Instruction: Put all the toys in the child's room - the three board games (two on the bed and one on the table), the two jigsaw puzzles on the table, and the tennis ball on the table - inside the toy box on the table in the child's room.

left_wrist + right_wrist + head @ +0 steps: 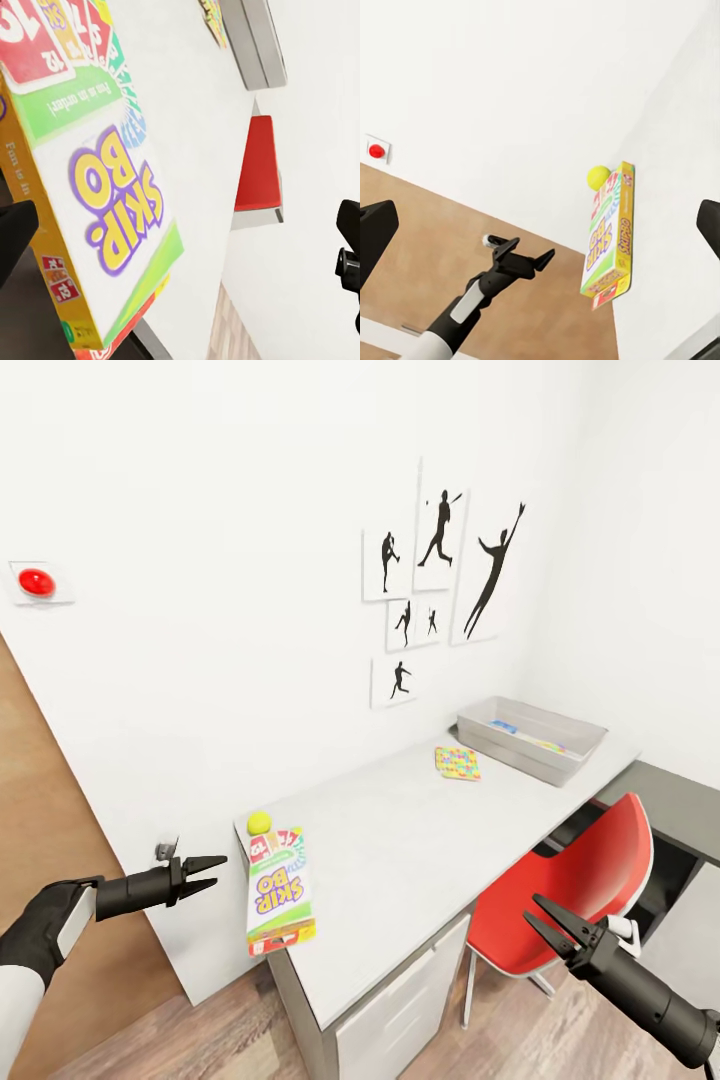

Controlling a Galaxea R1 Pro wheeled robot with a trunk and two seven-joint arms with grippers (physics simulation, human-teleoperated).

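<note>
A: Nearest us, our right gripper point(548, 921) hangs at five o'clock, jaws apart, empty, just off the red chair point(580, 880).

B: And our left gripper point(208, 872), at eight o'clock, fingers spread, points at the SKIP BO box point(278, 892) overhanging the table point(420, 840) edge, probably lining up a grasp.

A: Tennis ball point(259, 822) just behind it; one jigsaw puzzle point(457, 763) lies near the toy box point(530, 738) at two o'clock.
</note>
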